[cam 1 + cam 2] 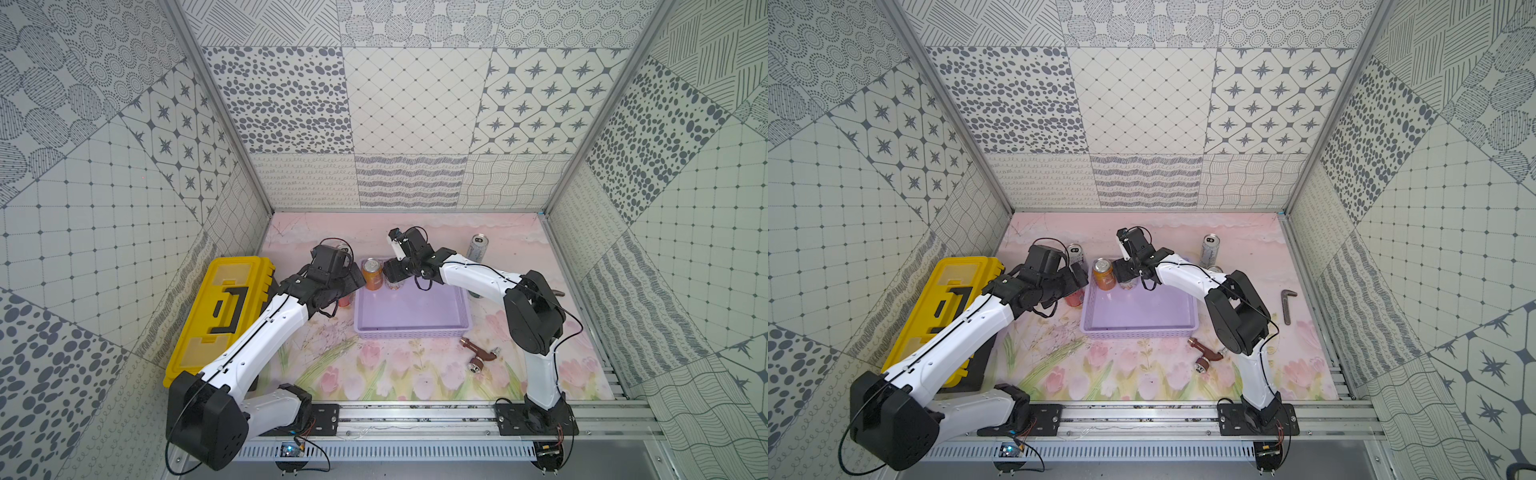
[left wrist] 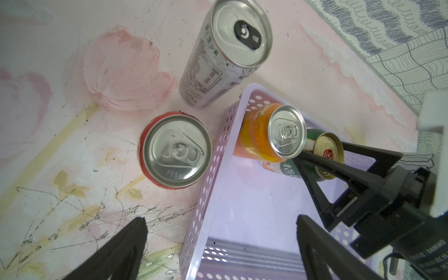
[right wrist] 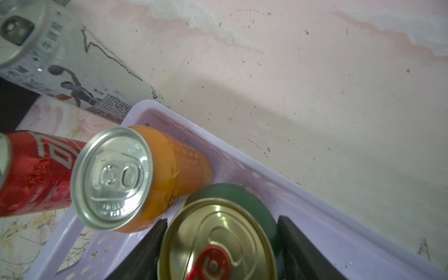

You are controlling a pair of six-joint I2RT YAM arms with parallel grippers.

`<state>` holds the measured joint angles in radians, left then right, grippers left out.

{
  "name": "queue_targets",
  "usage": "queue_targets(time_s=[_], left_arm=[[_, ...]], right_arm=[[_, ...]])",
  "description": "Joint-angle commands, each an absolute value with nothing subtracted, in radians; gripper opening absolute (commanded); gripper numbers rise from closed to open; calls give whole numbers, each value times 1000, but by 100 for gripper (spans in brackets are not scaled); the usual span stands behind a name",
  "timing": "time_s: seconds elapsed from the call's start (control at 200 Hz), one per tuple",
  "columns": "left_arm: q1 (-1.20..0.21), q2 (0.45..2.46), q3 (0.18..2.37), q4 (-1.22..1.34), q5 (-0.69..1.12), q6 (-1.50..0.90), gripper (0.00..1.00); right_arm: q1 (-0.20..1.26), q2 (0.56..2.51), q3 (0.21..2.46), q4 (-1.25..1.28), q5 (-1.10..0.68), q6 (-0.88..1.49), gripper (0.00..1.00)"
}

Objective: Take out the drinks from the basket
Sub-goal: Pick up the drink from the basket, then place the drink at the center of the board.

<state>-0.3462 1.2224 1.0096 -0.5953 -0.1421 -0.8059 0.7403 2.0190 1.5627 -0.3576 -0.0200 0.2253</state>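
Dark green can [image 3: 218, 242] upright at the lilac basket [image 3: 315, 194]'s far wall, beside the orange can [image 3: 114, 177].
Straddled by right gripper [image 3: 221, 220], pinch or gap impossible to tell; left gripper [image 2: 220, 218] spread wide over basket's left wall; red can [image 2: 174, 150], slim silver can [image 2: 225, 53] upright just outside.

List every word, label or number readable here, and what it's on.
"DAMIAO": black housing on the right arm.
"牛磺酸": tall silver can.
Red can: large white Chinese script, cut off, not fully readable.
Orange can: print too blurred to read.
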Motion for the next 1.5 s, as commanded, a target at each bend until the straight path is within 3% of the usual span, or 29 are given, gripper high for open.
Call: queue_targets(time_s=[0.0, 0.135, 0.525, 1.006, 1.296, 1.496], left_arm=[[-354, 1225, 1008, -585, -140, -784, 100], [-354, 1228, 1011, -585, -140, -783, 100], [-356, 1220, 1018, -592, -143, -776, 100], [-356, 1249, 1032, -581, -121, -776, 100], [-357, 1248, 1031, -583, -126, -774, 100], [-357, 1252, 1031, -583, -125, -775, 100]], right_arm=[[744, 1999, 1556, -326, -47, 212, 55], [746, 1922, 1534, -304, -58, 206, 46], [746, 1498, 1290, -325, 45, 208, 45], [739, 954, 888, -455, 419, 385, 47], [711, 835, 759, -495, 562, 484, 47], [527, 885, 702, -480, 375, 562, 46]])
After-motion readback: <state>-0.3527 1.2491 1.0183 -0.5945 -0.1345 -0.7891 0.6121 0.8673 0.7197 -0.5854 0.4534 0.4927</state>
